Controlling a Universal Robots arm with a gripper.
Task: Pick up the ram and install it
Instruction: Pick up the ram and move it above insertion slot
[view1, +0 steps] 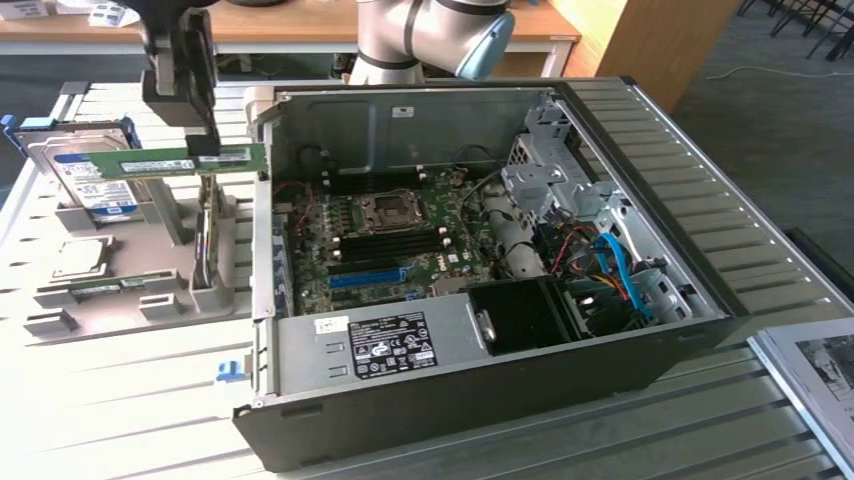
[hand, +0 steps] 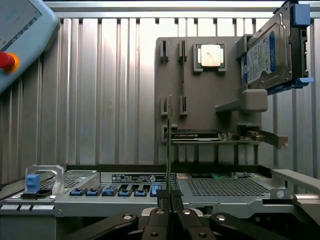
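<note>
The ram (view1: 134, 162) is a long green stick with a white sticker. It hangs level in the air above the grey parts holder (view1: 120, 300), just off the open computer case's wall toward the exterior view's left. My gripper (view1: 203, 150) is shut on the stick's upper edge near its middle, slightly toward the case. In the wrist view the ram (hand: 169, 145) shows edge-on as a thin line rising from my gripper (hand: 170, 199), whose fingers (hand: 161, 200) press on both its faces. The motherboard's dark memory slots (view1: 390, 240) lie inside the case, below and toward the exterior view's right of the stick.
The open case (view1: 641, 300) lies on a slatted table. The holder carries a hard drive (view1: 87, 185) (hand: 265, 50), a silver processor (view1: 80, 258) (hand: 210, 55) and another thin board standing in slots (view1: 207, 245). A teach pendant (hand: 20, 30) with a red button lies nearby.
</note>
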